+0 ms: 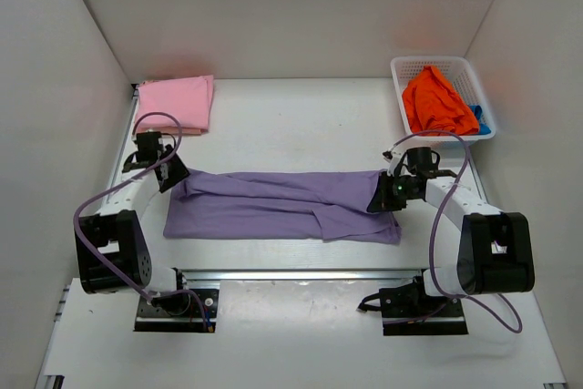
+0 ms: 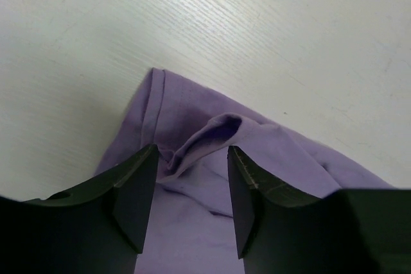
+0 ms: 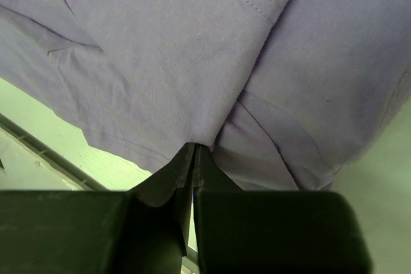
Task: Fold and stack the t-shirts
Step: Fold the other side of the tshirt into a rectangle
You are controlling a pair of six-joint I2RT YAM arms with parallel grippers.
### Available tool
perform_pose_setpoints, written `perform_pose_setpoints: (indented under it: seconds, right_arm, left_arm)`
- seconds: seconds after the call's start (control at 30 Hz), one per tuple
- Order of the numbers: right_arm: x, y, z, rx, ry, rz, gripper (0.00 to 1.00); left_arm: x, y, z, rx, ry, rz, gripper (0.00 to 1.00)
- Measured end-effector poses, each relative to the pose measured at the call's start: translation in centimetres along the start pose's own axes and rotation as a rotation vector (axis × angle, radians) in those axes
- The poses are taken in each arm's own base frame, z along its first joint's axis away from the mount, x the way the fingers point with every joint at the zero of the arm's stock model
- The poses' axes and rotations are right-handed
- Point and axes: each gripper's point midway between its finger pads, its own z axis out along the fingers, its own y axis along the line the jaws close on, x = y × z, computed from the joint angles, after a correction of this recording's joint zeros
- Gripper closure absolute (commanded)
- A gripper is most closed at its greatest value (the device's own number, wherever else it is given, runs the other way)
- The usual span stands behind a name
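Observation:
The purple t-shirt (image 1: 273, 205) lies folded into a long band across the middle of the table. My left gripper (image 1: 173, 173) is at its left end, jaws open on either side of a raised ridge of purple cloth (image 2: 205, 134), which they do not pinch; the left gripper (image 2: 191, 158) rests low over the fabric. My right gripper (image 1: 381, 196) is at the right end, shut on the shirt's edge (image 3: 160, 49), with cloth bunched at the right gripper (image 3: 194, 149). A folded pink t-shirt (image 1: 178, 102) lies at the back left. An orange t-shirt (image 1: 437, 102) and a bit of a blue one (image 1: 483, 120) sit in the basket.
The white lattice basket (image 1: 401, 68) stands at the back right corner. White walls close the table on the left, back and right. A metal rail (image 1: 301, 273) runs along the near edge between the arm bases.

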Motion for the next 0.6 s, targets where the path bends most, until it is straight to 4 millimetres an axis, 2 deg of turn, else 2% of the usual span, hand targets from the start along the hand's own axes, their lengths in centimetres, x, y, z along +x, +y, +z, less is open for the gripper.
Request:
perform_pose_setpoints:
  seconds: [0.17,0.3,0.4,0.47,0.5,0.57,0.6]
  right_arm:
    - [0.0,0.1,0.1,-0.005,-0.002,-0.001,1.00]
    - [-0.1,0.1,0.1,-0.009,-0.005,-0.003,1.00]
    - [-0.1,0.1,0.1,-0.010,-0.006,-0.001,1.00]
    - [-0.1,0.1,0.1,-0.010,-0.006,-0.001,1.00]
    - [-0.1,0.1,0.1,-0.010,-0.006,-0.001,1.00]
    - [-0.1,0.1,0.1,-0.010,-0.006,-0.001,1.00]
    - [-0.1,0.1,0.1,-0.011,-0.006,-0.001,1.00]
  left_arm:
    - [-0.4,-1.0,0.0,0.046,-0.013,-0.010,0.35]
    - [-0.5,-2.3,0.6,0.102,0.013,-0.008,0.40]
    - [-0.1,-3.1,1.7,0.134,0.066,-0.007,0.54]
    - [0.4,-3.5,2.4,0.148,0.098,-0.011,0.74]
    - [0.7,-3.6,2.6,0.154,0.110,-0.015,0.79]
    - [1.0,-3.8,2.6,0.167,0.126,-0.017,0.96]
    - [1.0,-3.9,2.6,0.175,0.126,-0.017,0.99]
